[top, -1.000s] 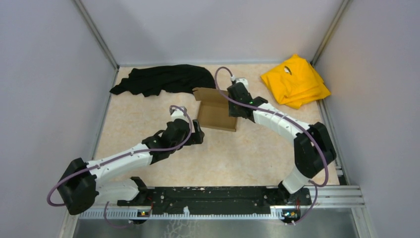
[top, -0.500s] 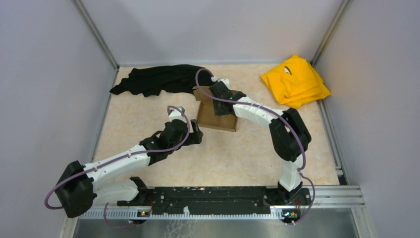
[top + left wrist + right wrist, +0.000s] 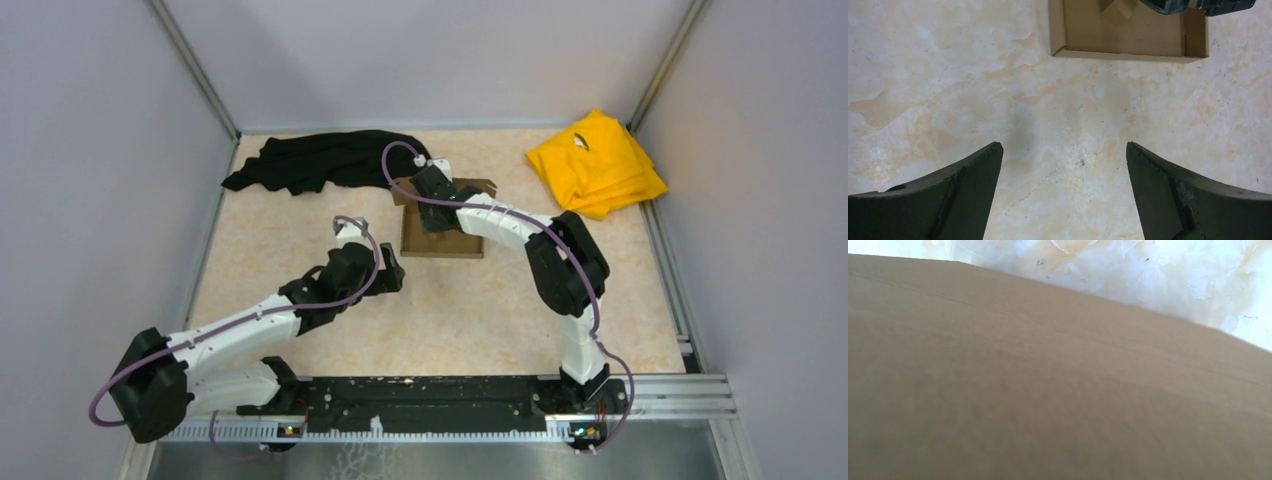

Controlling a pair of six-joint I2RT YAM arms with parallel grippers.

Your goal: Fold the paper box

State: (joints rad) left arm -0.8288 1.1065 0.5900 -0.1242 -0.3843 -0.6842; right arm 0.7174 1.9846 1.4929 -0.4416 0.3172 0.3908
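Overhead view, with wrist views. The paper box [image 3: 425, 240] lies open side up on the surface [image 3: 300, 230], at mid-depth and just right of centre, near the black cloth [image 3: 320, 160] and well apart from the yellow cloth [image 3: 595, 160] in the far right corner.

Against the picture from a second ago, I see the right arm's elbow swung inward from the right edge toward the middle. The right tool [image 3: 432, 195], which then stood at the box's right wall, now sits over the box's far left part. The box itself has turned slightly. The flap that stood out at its far left corner is now only partly covered by the arm, and a flap shows at the far right corner.

The right wrist view is filled with brown cardboard, with a strip of surface along the top. I cannot tell whether this tool is clenched or released.

The left tool [image 3: 388, 272] has drawn back a little toward the near left. It is released, its fingers [image 3: 963, 195] spread wide over bare surface, short of the box's near wall. Both cloths lie as before.
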